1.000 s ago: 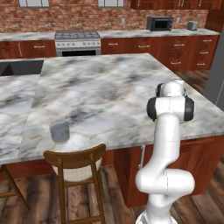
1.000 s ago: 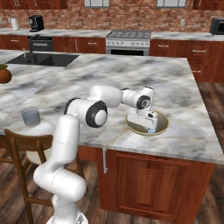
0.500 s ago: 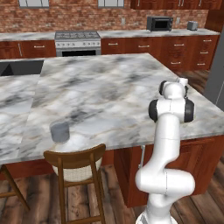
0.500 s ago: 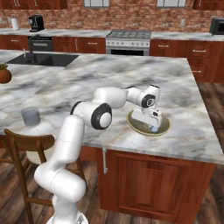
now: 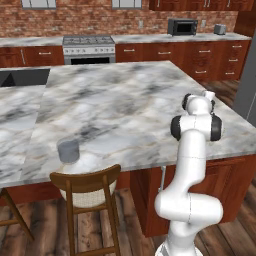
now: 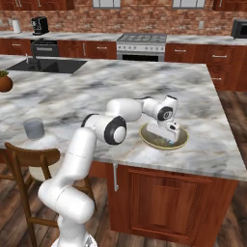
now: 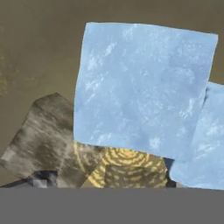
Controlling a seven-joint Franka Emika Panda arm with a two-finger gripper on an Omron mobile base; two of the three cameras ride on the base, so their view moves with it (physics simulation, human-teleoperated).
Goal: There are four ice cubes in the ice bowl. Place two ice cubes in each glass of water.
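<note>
The yellowish-tan ice bowl [image 6: 180, 143] sits near the island's right front edge. My gripper [image 6: 169, 136] reaches down into it, jaws open. In the hand view one large pale-blue ice cube [image 7: 140, 87] lies right in front of the gripper [image 7: 107, 177] on the bowl's tan floor [image 7: 39, 48]. A second ice cube [image 7: 203, 144] touches it at the right. Nothing is gripped. One grey-blue glass of water [image 6: 34, 128] stands far to the left by the front edge, also seen as the glass [image 5: 68, 150] in the left base view. In that view my arm hides the bowl.
A wooden stool [image 5: 87, 192] stands against the island below the glass. An orange-brown plant pot [image 6: 5, 82] sits at the far left of the counter [image 6: 96, 91]. The sink, stove and cabinets lie well beyond.
The hand has shifted slightly right and dropped lower into the bowl, close over the ice cubes. The jaws stay open.
</note>
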